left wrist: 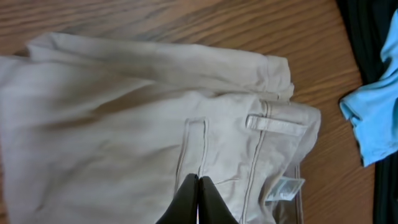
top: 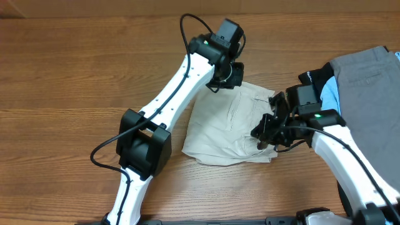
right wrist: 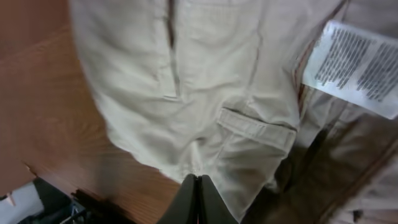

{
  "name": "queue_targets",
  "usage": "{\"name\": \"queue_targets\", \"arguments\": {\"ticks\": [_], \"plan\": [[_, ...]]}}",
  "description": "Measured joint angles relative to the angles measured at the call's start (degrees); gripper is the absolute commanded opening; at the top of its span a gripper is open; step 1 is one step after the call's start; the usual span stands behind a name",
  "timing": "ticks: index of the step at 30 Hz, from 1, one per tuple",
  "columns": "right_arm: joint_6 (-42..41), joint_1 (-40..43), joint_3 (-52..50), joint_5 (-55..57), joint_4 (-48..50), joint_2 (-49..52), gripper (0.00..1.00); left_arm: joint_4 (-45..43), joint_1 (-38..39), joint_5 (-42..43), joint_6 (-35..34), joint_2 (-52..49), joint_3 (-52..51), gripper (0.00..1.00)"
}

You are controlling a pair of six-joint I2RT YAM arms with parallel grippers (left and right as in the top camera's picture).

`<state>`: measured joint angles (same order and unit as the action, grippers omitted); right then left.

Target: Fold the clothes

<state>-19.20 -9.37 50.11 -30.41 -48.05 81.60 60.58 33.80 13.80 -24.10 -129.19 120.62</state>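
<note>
beige clothes beneath closed left gripper, closed right gripper

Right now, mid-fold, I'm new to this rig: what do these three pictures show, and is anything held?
Two white robot arms stand at a wooden table. The wide picture looks down from above. The other two come from a camera on each wrist, looking past that arm's own dark tips. The beige clothes lie crumpled mid-table. Grey trousers and a light-blue garment sit at the right edge. The left gripper and right gripper are both shut, tips over the cloth. The left pinches no fabric; whether the right pinches any I cannot tell.
</note>
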Motion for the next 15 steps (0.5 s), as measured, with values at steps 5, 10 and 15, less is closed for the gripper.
{"name": "queue_targets", "arguments": {"ticks": [5,10,15], "plan": [[0.15,0.00,-5.01,-0.26,2.05,6.71,0.04,-5.90,2.25,-0.20,0.31,-0.28,-5.62,0.04],[-9.09,0.33,-9.46,2.49,5.77,7.89,0.04,-13.64,4.55,-0.39,0.35,-0.37,-11.43,0.04],[-17.64,0.33,-10.97,2.99,8.44,6.73,0.04,-22.86,5.22,-1.25,0.35,-0.37,-17.49,0.04]]}}
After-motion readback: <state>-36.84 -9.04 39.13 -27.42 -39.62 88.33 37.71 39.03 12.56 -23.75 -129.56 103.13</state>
